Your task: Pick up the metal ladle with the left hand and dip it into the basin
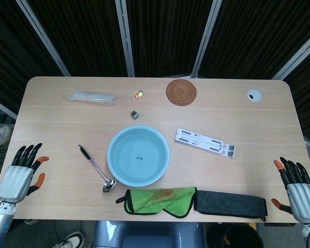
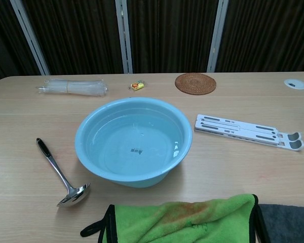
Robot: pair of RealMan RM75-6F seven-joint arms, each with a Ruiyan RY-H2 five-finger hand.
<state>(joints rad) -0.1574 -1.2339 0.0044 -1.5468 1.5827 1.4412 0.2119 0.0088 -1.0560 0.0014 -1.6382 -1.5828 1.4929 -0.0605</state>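
The metal ladle (image 1: 95, 168) lies flat on the table (image 1: 51, 129), untouched, just to the left of the basin (image 1: 138, 155). Its long axis runs on a diagonal: the black-tipped handle end points away from me and to my left, while the bowl end sits nearer my edge of the table, close beside the basin's rim but apart from it. The basin holds clear water.

My left hand (image 1: 20, 173) hovers at the near left corner, over the table's edge, holding nothing, fingers spread and pointing away from me. The ladle lies to the right of it and slightly further out, well apart from it. My right hand (image 1: 294, 187) is just as empty and spread, at the far right edge, with the basin, the green cloth (image 1: 160, 200) and the dark cloth (image 1: 230, 203) between it and the ladle. So my left hand is plainly the nearer one, which suits the task.

As I judge it, nothing of the task is done yet. The handle is the part to take, and it lies toward my left hand's side, so I expect I must reach rightward and forward, turning the hand to meet that diagonal. From there the basin is a short swing to the right.
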